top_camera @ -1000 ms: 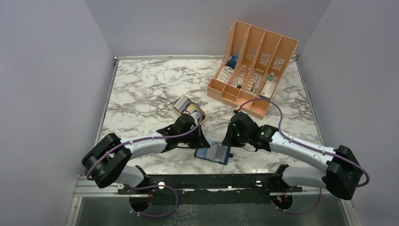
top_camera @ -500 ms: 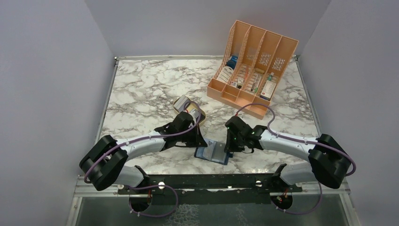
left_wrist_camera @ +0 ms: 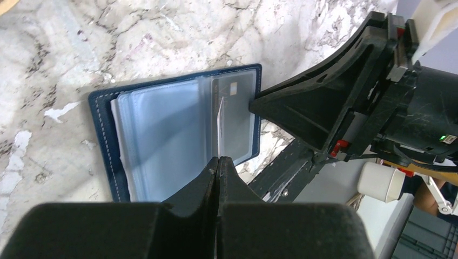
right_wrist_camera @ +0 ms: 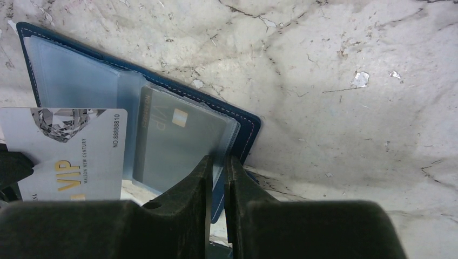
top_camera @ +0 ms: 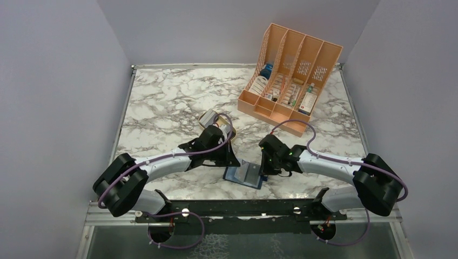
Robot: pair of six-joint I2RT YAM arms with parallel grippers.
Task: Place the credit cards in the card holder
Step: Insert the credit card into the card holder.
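Top view. Marble table (top_camera: 162,102), peach file rack (top_camera: 291,70) at the far right, a gold tin (top_camera: 211,117) just behind the left arm's wrist. The card holder (top_camera: 244,175) lies open and flat near the front edge, between the two arms. The left gripper (top_camera: 231,162) is at its left side and the right gripper (top_camera: 263,164) at its right side. Both are low over the table.

Left wrist view. Fingers pressed together with no gap, pinching a credit card (left_wrist_camera: 220,121) that shows edge-on, standing upright over the holder's clear sleeve pages. A sleeved card (left_wrist_camera: 237,113) already sits under the grey-clear plastic on the right-hand page. The other arm's fingertips meet the holder's right edge.

Right wrist view. Jaws narrow, with only a slim gap, and the edge of the clear sleeve page runs into that gap, so it reads as a pinch on the holder's page. The blue cover's corner lies just beside the fingers. The held card shows face-on at the left, silver-grey with "VIP" in gold, its lower corner at a dark finger.
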